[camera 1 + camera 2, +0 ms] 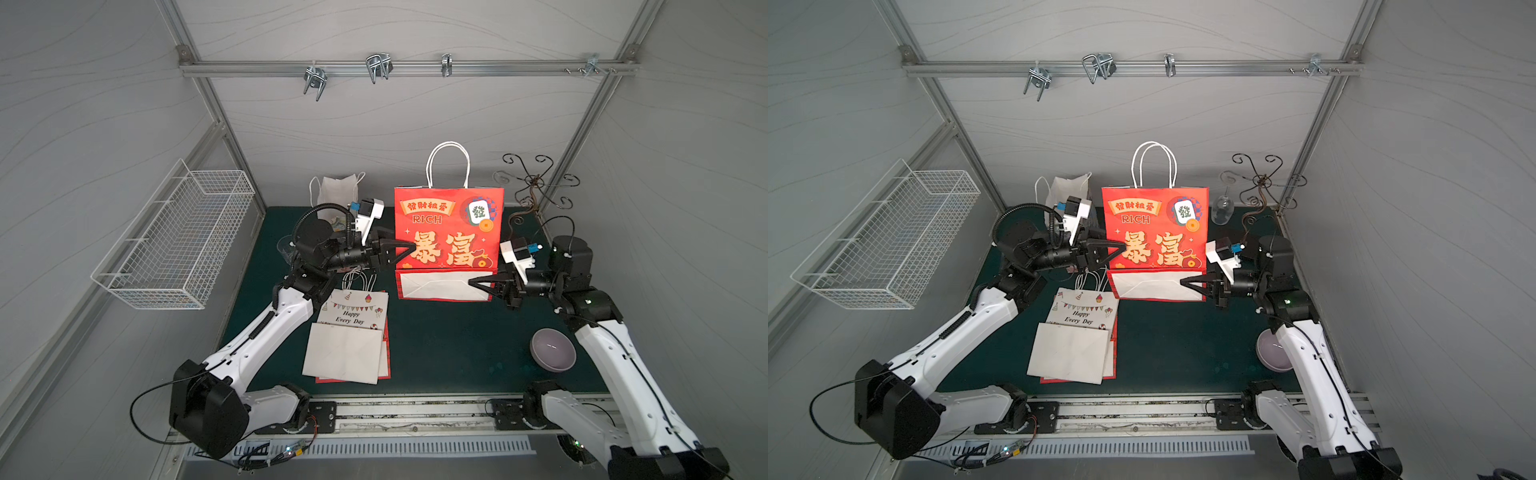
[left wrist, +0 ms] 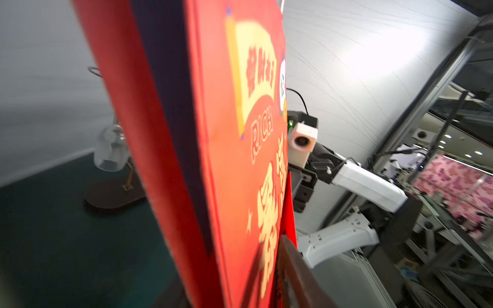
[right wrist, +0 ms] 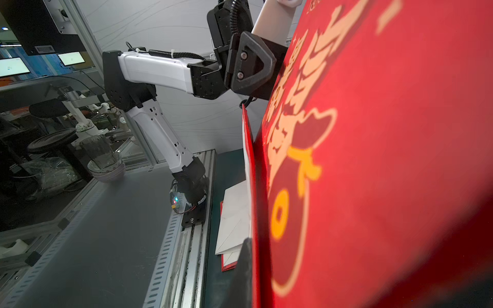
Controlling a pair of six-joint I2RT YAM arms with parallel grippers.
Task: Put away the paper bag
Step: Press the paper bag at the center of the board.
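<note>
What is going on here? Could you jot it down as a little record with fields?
Main item: red paper bag with white cord handles, held up in the air, its white base panel folded out toward the front
Left gripper: at the bag's side edge, partway up; open or shut unclear
Right gripper: shut, seemingly pinching the base panel's corner
Nearby: flat white "Happy Every Day" paper bag; lilac round bowl; white wire basket on the side wall
Back rail: metal hooks, nothing hanging

White wire basket (image 1: pixel 174 241) hung on L wall. Metal hooks (image 1: pixel 314 81) sat along rail up top. Purple bowl (image 1: pixel 552 348) sat on green mat (image 1: pixel 436 345), R side, near front. Curly black stand (image 1: pixel 536 183) stood at back R corner w/ clear glass (image 1: pixel 1222 210) just beside it.
</note>
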